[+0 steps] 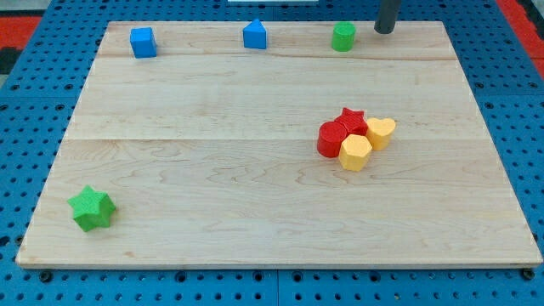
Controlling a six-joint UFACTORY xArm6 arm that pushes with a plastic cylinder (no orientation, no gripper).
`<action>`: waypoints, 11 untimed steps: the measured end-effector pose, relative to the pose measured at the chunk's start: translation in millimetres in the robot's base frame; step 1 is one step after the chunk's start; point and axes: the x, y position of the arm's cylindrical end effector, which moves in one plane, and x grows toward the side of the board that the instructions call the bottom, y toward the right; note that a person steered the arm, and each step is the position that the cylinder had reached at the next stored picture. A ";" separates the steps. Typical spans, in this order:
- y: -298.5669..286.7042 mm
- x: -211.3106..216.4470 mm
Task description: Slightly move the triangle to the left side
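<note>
Mostly cropped rod; my tip [385, 31] beside green block [343, 36].

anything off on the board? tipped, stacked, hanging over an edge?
Nothing stands out. Red and yellow blocks sit bunched together right of centre, all flat. My tip is at the top edge, right of the green block, apart from it.

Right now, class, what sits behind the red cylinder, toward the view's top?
A red star touches the red cylinder from behind. Its lower part is covered by the cylinder.

cube [143, 42] left of triangle [254, 35] | cylinder [343, 36] right of triangle | my tip [384, 31] just right of cylinder
</note>
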 end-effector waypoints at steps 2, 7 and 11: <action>-125.1 -12.2; -278.2 -18.7; -294.3 -19.3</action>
